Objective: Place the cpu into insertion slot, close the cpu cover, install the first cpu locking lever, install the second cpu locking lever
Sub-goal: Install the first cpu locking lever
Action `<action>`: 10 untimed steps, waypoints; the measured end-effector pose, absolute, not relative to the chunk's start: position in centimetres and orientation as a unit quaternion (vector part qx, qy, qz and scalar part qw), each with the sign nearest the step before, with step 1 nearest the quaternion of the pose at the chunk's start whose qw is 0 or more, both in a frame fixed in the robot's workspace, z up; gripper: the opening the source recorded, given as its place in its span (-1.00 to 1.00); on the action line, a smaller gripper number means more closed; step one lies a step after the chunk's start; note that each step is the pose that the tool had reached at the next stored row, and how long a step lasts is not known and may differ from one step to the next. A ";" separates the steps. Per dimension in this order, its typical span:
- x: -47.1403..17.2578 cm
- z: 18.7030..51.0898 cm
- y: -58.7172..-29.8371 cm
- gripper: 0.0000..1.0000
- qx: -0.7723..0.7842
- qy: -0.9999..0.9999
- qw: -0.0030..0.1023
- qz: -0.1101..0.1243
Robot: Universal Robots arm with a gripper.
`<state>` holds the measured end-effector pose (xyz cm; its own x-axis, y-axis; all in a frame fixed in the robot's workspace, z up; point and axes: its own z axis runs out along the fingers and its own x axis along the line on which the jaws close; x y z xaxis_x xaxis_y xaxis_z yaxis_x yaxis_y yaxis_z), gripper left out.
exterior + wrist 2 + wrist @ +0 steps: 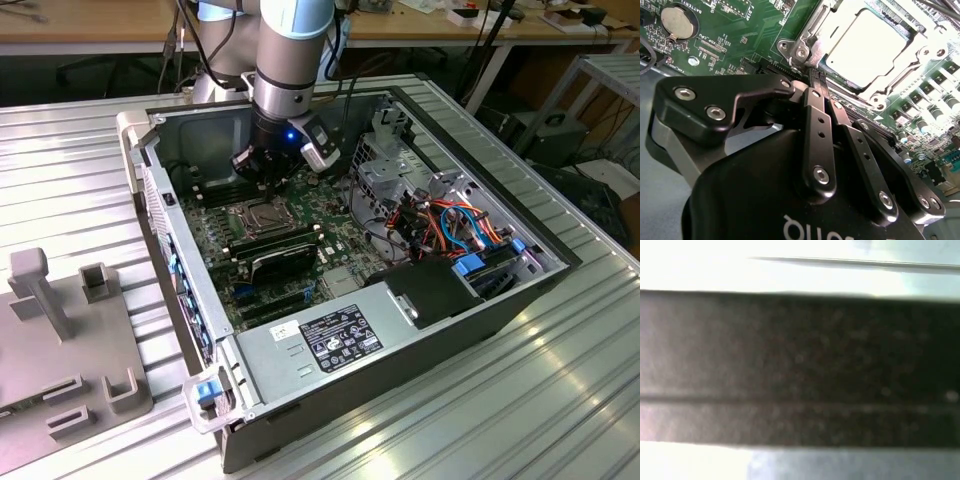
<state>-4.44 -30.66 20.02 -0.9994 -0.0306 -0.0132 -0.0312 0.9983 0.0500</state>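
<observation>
The cpu point(869, 46) lies flat in its socket on the green motherboard, its pale metal top facing up. The cpu cover point(807, 44), a grey metal frame, lies down around it with the chip showing through its window. In the exterior view the socket point(257, 213) sits just below my gripper point(262, 180), inside the open computer case. My gripper point(818, 76) is shut, its two black fingers point(816, 120) pressed together. Their tips sit at the socket's edge, beside the cover's edge. I see nothing held between them. I cannot make out the locking levers.
A black card point(285, 258) stands beside the socket. The power supply point(335, 335) and coloured cables point(450, 225) occupy the case on the exterior view's right. A grey fixture point(60, 330) rests on the table at that view's left. A coin battery point(675, 21) sits on the board.
</observation>
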 end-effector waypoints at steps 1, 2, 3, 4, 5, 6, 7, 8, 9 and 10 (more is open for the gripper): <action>-4.4 20.1 -30.7 -0.79 -0.015 1.000 0.006 0.025; -4.4 20.3 -30.7 -0.79 -0.015 1.000 0.006 0.026; -4.4 20.5 -30.7 -0.79 -0.015 1.000 0.006 0.025; -4.4 20.7 -30.7 -0.79 -0.015 1.000 0.006 0.025; -4.4 20.9 -30.7 -0.79 -0.015 1.000 0.006 0.025; -4.4 21.0 -30.7 -0.79 -0.015 1.000 0.006 0.025; -4.4 21.1 -30.7 -0.79 -0.015 1.000 0.006 0.025; -4.4 21.3 -30.7 -0.79 -0.015 1.000 0.006 0.025; -4.4 21.3 -30.7 -0.79 -0.015 1.000 0.006 0.025; -4.4 21.4 -30.7 -0.79 -0.015 1.000 0.006 0.025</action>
<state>-4.44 -30.66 21.37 -0.9994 -0.0306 -0.0132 -0.0313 0.9982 0.0503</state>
